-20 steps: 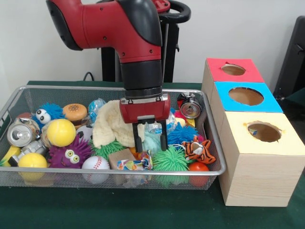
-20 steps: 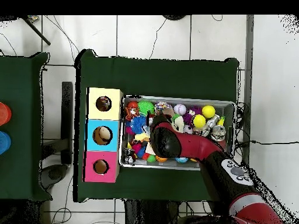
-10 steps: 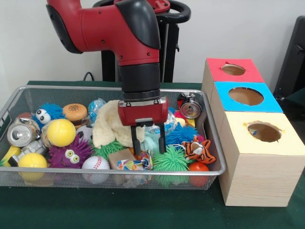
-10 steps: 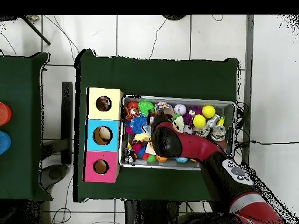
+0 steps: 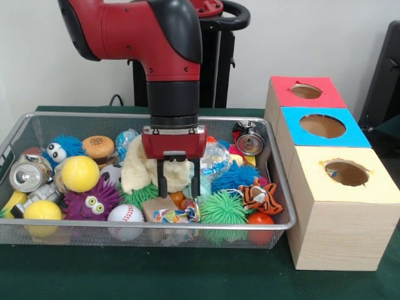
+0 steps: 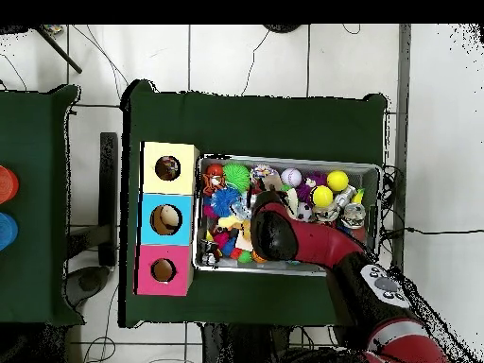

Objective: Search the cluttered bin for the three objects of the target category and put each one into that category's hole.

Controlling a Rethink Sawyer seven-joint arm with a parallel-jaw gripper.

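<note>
Beside the gripper, spiky green ball.

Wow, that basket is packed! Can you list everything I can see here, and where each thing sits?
Wire basket: one, silver, on the green table.
Wooden boxes: three, with red, blue and yellow tops, each holed, right of the basket.
Cans: two, silver, one at the left end, one at the far right corner.
Yellow balls: two, left part.
Baseball: one, white, front.
Fuzzy toys: several, purple, blue, green.
Tiger toy: one, orange, right.
Burger toy: one, back left.
Cloth: one, cream, middle.
Gripper: red and black, fingers open over the middle.
</note>
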